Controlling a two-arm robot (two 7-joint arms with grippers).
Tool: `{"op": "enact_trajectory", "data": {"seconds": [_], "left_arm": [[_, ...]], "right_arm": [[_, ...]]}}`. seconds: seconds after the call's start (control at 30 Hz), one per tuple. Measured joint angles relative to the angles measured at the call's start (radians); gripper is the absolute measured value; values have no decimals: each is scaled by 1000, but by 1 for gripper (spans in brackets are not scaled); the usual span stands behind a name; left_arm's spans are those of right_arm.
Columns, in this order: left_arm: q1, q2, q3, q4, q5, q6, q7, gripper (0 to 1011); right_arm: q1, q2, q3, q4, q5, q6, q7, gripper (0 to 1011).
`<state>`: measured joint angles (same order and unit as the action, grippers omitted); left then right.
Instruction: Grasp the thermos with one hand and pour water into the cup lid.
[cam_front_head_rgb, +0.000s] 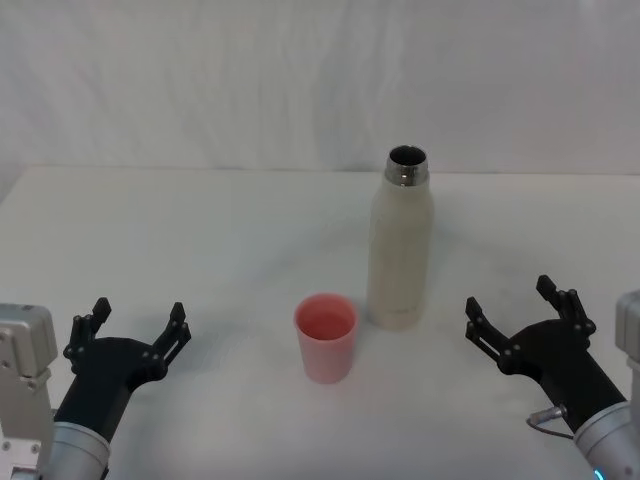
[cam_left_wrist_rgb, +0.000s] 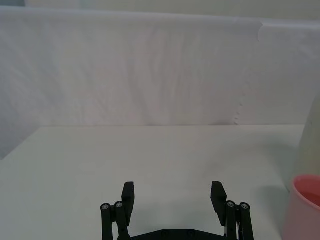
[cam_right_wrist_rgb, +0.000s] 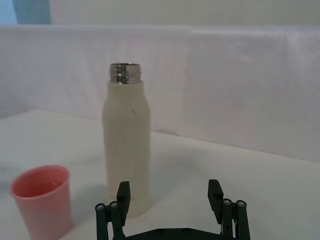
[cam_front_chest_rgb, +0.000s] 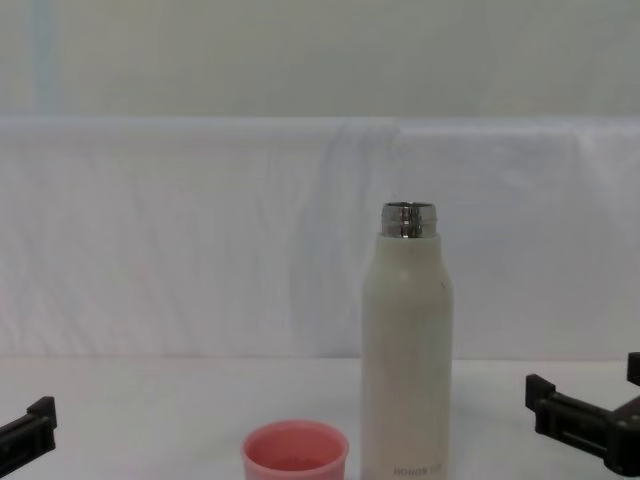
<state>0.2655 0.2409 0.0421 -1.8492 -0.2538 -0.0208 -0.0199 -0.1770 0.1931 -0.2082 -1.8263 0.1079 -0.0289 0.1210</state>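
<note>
White surface (cam_front_head_rgb: 200, 250), backdrop behind. Thermos (cam_front_head_rgb: 402, 245) upright at centre, uncapped; cup lid (cam_front_head_rgb: 325, 336) just beside it at 7 o'clock, not touching. Right gripper (cam_front_head_rgb: 520, 315) at thermos's 4 o'clock, fingers wide, empty. Left gripper (cam_front_head_rgb: 135, 325) at 9 o'clock of the cup lid, fingers wide. Step: pre-grasp. Next: right gripper closes in on thermos body. Path looks unobstructed.

head: high, downward | chest: low, level | wrists: close, forward | shared: thermos (cam_front_head_rgb: 401, 245)
</note>
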Motion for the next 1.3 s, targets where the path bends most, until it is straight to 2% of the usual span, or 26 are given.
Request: {"op": "enact_trajectory", "data": {"seconds": [0.2,0.47,0.9,1.3], "left_arm": [[0,0,0,0,0,0,0,1001],[0,0,0,0,0,0,0,1001],[0,0,0,0,0,0,0,1001],[0,0,0,0,0,0,0,1001]], "right_arm": [[31,9,11,11,49,33,68,1000],[90,30,6,42,102,79,125,1000],[189,60,-28,102,154,132,162,1000],[267,72,-65,160,184,160,178,1000]]}}
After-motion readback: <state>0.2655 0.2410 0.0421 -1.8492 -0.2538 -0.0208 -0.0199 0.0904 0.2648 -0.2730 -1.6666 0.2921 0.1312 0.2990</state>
